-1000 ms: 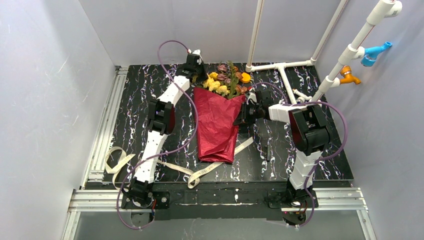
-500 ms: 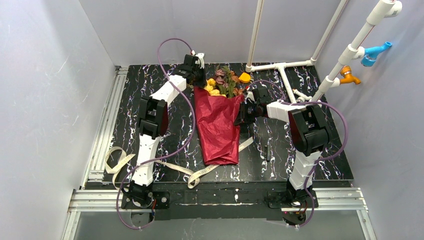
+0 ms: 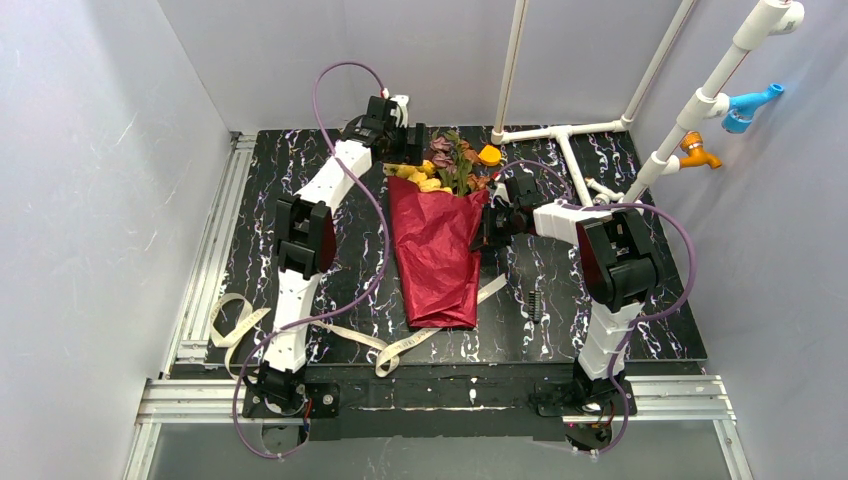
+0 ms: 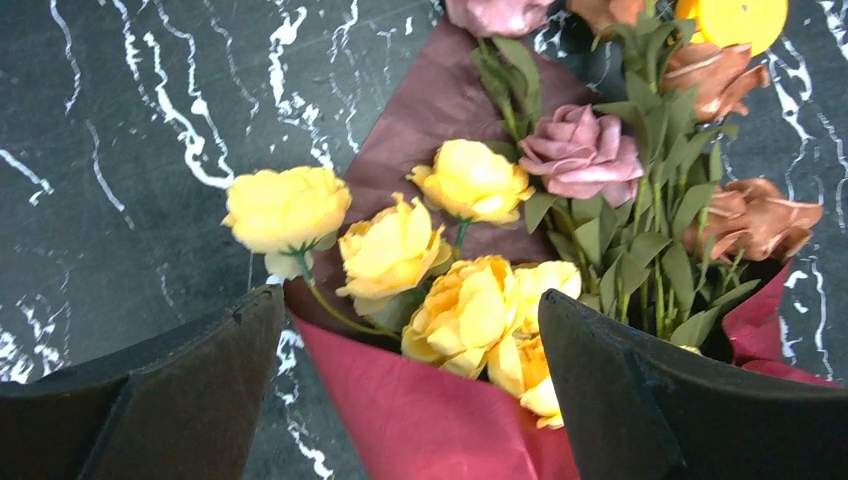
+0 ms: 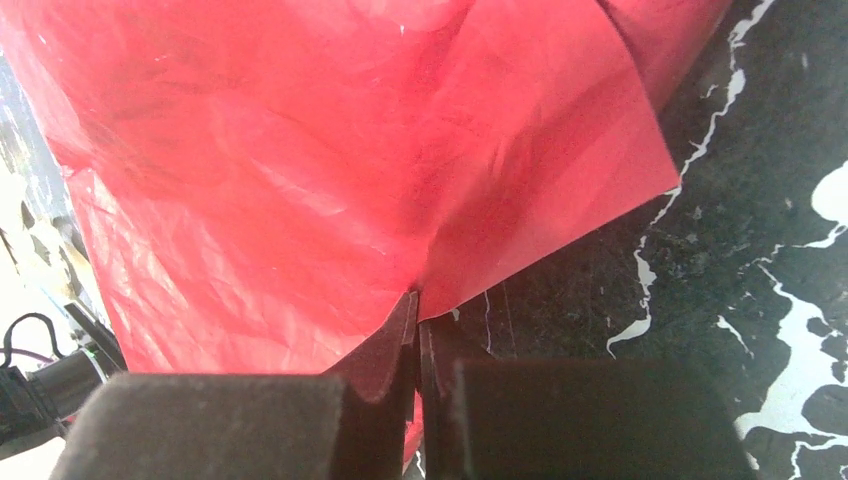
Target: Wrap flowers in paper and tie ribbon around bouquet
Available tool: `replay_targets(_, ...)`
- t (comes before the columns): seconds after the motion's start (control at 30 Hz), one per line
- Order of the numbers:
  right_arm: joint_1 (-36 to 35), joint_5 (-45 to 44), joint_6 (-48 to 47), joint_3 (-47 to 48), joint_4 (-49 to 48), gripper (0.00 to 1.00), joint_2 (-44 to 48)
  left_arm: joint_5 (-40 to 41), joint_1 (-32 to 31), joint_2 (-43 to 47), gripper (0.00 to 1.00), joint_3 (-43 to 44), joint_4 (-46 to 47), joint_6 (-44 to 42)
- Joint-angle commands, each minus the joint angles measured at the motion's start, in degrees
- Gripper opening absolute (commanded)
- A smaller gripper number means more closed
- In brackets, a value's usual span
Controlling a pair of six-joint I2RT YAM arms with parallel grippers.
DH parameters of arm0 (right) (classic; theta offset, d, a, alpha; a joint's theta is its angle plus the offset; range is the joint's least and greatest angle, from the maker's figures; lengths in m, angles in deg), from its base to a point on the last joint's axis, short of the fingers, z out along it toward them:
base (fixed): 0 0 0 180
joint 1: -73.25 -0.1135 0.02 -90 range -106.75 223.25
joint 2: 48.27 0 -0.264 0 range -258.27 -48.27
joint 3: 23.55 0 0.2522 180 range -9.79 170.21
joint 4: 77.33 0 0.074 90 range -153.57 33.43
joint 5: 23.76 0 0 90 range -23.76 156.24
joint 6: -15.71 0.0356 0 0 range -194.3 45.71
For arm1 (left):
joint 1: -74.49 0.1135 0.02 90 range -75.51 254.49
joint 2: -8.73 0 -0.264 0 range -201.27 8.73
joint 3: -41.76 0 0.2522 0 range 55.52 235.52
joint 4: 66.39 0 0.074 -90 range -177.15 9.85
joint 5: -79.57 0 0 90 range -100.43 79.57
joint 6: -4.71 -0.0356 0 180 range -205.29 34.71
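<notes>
Arms reach back across the frame's middle: we see the left gripper (image 4: 408, 305) spread wide, straddling yellow blooms (image 4: 470, 180) at the mouth of the red crinkled-paper bouquet (image 3: 435, 250) lying mid-table. Right of it, the right gripper (image 5: 417, 300) pinches the cone's paper edge (image 5: 560, 240). Beneath, black white-veined tabletop (image 3: 660, 320); cream fabric ribbon (image 3: 405, 345) lower left; grey walls (image 3: 80, 200) around.

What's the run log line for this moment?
left gripper open at flowers | right gripper shut on paper | ribbon lying loose, untied

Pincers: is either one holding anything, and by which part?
Right pincer pinches the paper at its edge. Left pincer is open, holding nothing.
</notes>
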Motion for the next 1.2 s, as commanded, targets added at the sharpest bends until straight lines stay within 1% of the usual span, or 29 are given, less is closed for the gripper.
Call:
replay_targets(0.0,0.06,-2.39,0.24,1.51,2.74,0.05,0.32,5.71,0.20,10.70,0.98,-2.47,-5.80,-0.83)
replay_targets(0.07,-0.03,-1.76,0.64,2.12,2.82,0.01,0.28,7.31,0.32,14.92,0.98,-6.49,-8.07,0.63)
replay_targets(0.13,-0.17,-1.33,1.11,2.94,3.03,0.01,0.52,7.98,0.35,20.06,0.98,-12.65,-8.93,2.37)
replay_targets(0.2,-0.53,-1.08,1.43,3.72,3.45,0.01,1.04,6.84,0.34,25.50,0.98,-19.75,-8.83,4.10)
replay_targets(0.23,-0.89,-1.07,1.42,4.16,3.88,0.01,1.34,5.30,0.36,28.20,0.98,-23.56,-8.41,4.79)
replay_targets(0.37,-2.50,-1.37,1.16,5.40,5.34,0.01,1.70,-7.27,0.33,36.21,0.98,-37.81,-3.92,6.89)
replay_targets(0.47,-2.89,-1.09,1.65,5.10,5.27,0.01,1.75,-14.24,0.36,38.22,0.98,-45.45,-0.89,8.25)
replay_targets(0.53,-3.10,-0.84,2.05,4.76,4.86,0.01,1.95,-16.92,0.34,38.41,0.98,-48.70,0.75,9.27)
replay_targets(0.63,-3.13,-0.30,2.71,3.89,3.57,0.01,2.26,-16.80,0.49,37.74,0.98,-53.97,4.11,11.04)
replay_targets(0.73,-3.13,0.44,2.13,3.80,3.58,0.02,1.93,-17.87,0.69,35.22,0.98,-55.92,5.80,11.80)
replay_targets(0.8,-2.93,0.42,2.22,2.93,2.98,0.22,2.03,-19.20,0.89,33.82,0.98,-57.25,8.48,12.32)
replay_targets(0.87,-2.15,1.55,2.97,1.19,0.67,0.49,2.58,-20.91,1.22,31.72,0.98,-57.20,10.03,12.35)
replay_targets(0.9,-1.38,2.56,3.65,-0.02,-1.31,0.57,2.84,-21.76,1.39,30.62,0.98,-56.68,10.18,12.01)
replay_targets(1.0,1.79,8.52,7.13,-3.52,-9.51,0.75,2.39,-23.99,1.49,28.67,0.98,-55.32,10.60,11.01)
replay_targets(1.07,3.67,11.65,9.46,-5.07,-15.01,0.80,1.29,-23.82,1.44,28.47,0.98,-55.11,10.98,10.61)
replay_targets(1.17,4.76,13.41,10.81,-4.76,-17.97,0.87,-0.46,-23.60,1.50,28.10,0.98,-55.18,11.05,10.35)
